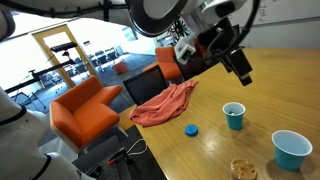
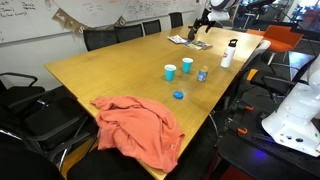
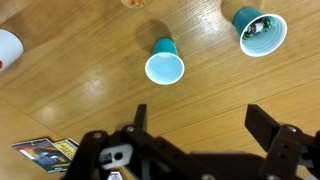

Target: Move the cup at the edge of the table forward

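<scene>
On the light-brown wooden bench (image 3: 80,90), the upright light-blue tapered plastic cup (image 3: 165,64) stands ahead of the wide-open, empty gripper (image 3: 200,112). Likely light, thin-walled and crushable: grip the sidewall gently.

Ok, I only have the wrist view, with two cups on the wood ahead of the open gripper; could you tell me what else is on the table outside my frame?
Observer: A salmon-red cloth is heaped at a corner of the table and partly hangs over its edge, away from both cups.
Operator: Thank you. Is there anything smaller nearer the cups?
Observer: Yes, a small blue lid lies flat on the wood, between the cloth and the darker teal cup. The light-blue cup stands further along.
</scene>
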